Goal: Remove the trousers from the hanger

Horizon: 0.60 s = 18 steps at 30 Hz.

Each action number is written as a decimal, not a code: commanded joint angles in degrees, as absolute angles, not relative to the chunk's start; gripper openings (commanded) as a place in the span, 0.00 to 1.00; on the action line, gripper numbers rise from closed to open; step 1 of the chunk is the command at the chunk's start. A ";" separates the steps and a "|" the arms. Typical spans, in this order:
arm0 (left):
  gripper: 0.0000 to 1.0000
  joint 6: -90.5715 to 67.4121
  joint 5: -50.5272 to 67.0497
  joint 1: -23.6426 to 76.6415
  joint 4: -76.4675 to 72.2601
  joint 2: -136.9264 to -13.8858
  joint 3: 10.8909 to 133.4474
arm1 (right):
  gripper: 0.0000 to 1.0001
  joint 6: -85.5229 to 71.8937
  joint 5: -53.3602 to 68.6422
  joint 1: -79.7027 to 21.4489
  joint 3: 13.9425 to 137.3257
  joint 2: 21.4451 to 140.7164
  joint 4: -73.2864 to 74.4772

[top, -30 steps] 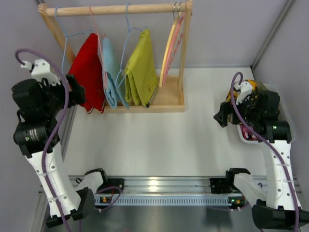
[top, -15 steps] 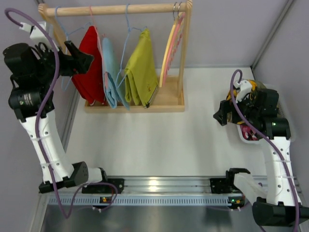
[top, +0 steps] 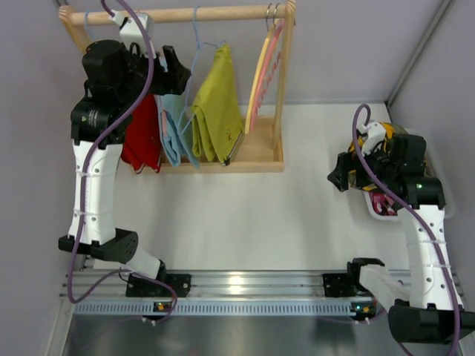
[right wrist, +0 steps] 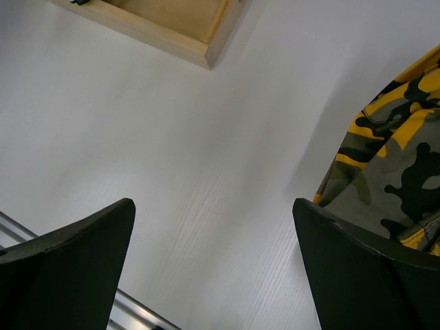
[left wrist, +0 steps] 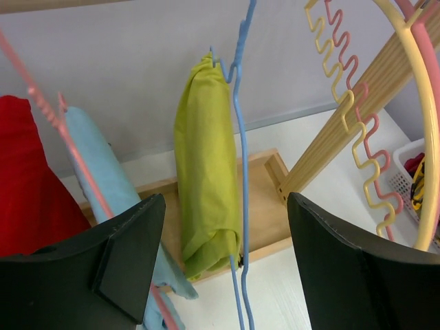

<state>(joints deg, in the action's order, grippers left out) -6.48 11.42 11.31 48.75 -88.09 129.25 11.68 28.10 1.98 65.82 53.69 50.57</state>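
**Left wrist view: my jaws stand spread in front of the hanging trousers**

My left gripper [left wrist: 225, 203] is raised up by the rack, its fingers spread wide and pinching nothing. Just past my left finger [left wrist: 130, 261] a pink hanger [left wrist: 75, 148] slants by; I cannot tell whether I touch it. The light blue trousers [left wrist: 103, 172] hang on it, with the red trousers [left wrist: 27, 192] just beside them on the left. Framed between my fingers, a little farther off, the yellow-green trousers [left wrist: 203, 179] are draped over a blue hanger [left wrist: 240, 130]. All three hang from the wooden rail [top: 178, 15] of the rack [left wrist: 265, 206], which stands at the table's [right wrist: 172, 137] far edge, toward the far left corner. Two empty wavy hangers [left wrist: 357, 137] hang at the rail's right end.

My right gripper [right wrist: 213, 203] is above the table near its right edge, well apart from the rack, fingers spread wide and holding nothing. Just beside it lies the yellow-and-black patterned cloth [right wrist: 395, 172].
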 commanded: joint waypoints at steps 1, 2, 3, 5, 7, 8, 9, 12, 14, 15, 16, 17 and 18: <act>0.78 -3.17 5.37 14.93 42.81 -90.35 130.96 | 0.99 11.51 27.69 1.14 68.64 53.61 49.13; 0.78 -3.08 4.84 15.90 42.45 -90.61 130.87 | 0.99 11.60 27.60 1.14 68.47 53.61 49.13; 0.78 -2.82 4.14 17.56 42.02 -91.57 130.96 | 0.99 11.78 27.42 1.14 68.38 53.53 49.22; 0.78 -3.51 1.94 18.45 40.79 -92.46 131.04 | 0.99 11.87 27.33 1.14 68.12 53.35 49.22; 0.78 -3.95 0.71 18.46 40.08 -93.69 131.48 | 0.99 12.13 27.33 1.14 67.85 53.09 49.13; 0.78 -4.04 0.62 18.54 39.21 -93.95 131.31 | 0.99 12.22 27.25 1.14 67.50 53.00 49.13; 0.78 -4.04 0.62 18.54 38.76 -94.04 131.13 | 0.99 12.30 27.25 1.14 67.41 52.82 49.13; 0.78 -4.57 0.62 18.54 37.80 -94.83 131.31 | 0.99 12.57 27.33 1.14 66.97 52.38 49.22; 0.77 -4.92 0.62 18.54 37.79 -95.88 131.75 | 1.00 12.57 27.16 1.14 66.71 52.21 49.13; 0.77 -4.92 0.62 18.54 37.79 -96.15 131.92 | 1.00 12.66 27.16 1.14 66.53 52.21 48.96; 0.77 -5.01 0.62 18.54 37.79 -96.33 131.84 | 0.99 12.66 27.07 1.14 66.45 52.21 48.87; 0.77 -5.18 0.62 18.54 37.88 -97.20 131.92 | 0.99 12.57 27.07 1.14 66.36 52.21 48.69; 0.76 -5.36 -1.30 18.54 37.88 -97.38 131.66 | 0.99 12.57 27.16 1.14 66.36 52.29 48.60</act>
